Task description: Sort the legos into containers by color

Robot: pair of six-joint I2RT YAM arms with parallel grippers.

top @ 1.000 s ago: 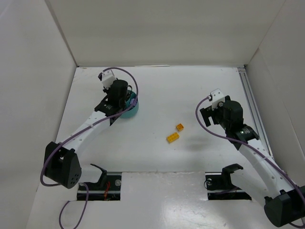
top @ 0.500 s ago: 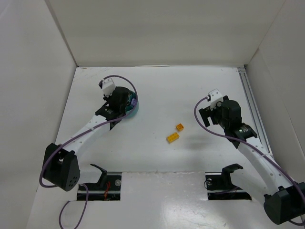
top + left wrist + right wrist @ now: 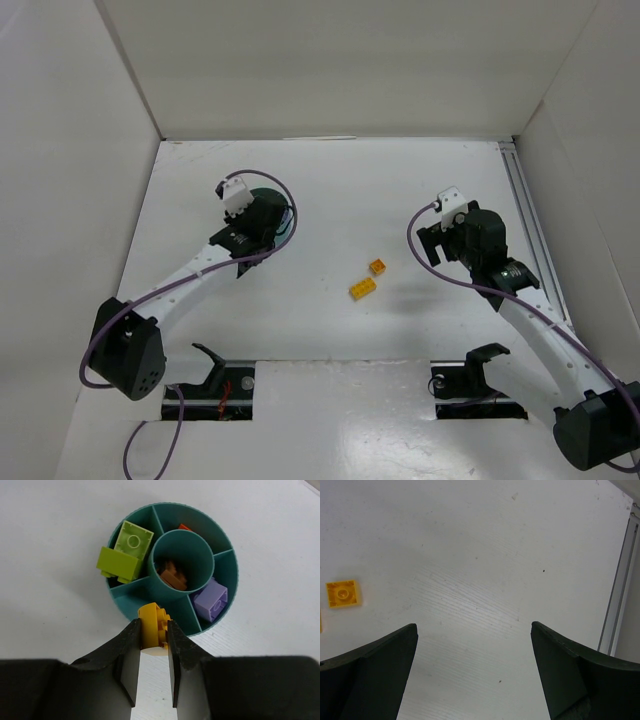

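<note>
Your left hand [image 3: 153, 628], clamped on a yellow brick [image 3: 150, 624], has moved over the teal dish [image 3: 227, 575]; release there next. Meanwhile the right hand [image 3: 474, 627] stands wide open, empty.

Teal dish [image 3: 226, 569]; lime bricks [image 3: 125, 555], brown brick [image 3: 173, 576], purple brick [image 3: 211, 600], yellow brick [image 3: 150, 621]; black left pincer [image 3: 153, 630].

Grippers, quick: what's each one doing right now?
Left gripper: shut on an orange-yellow lego, over the teal dish edge.
Right gripper: open, holding nothing.
</note>
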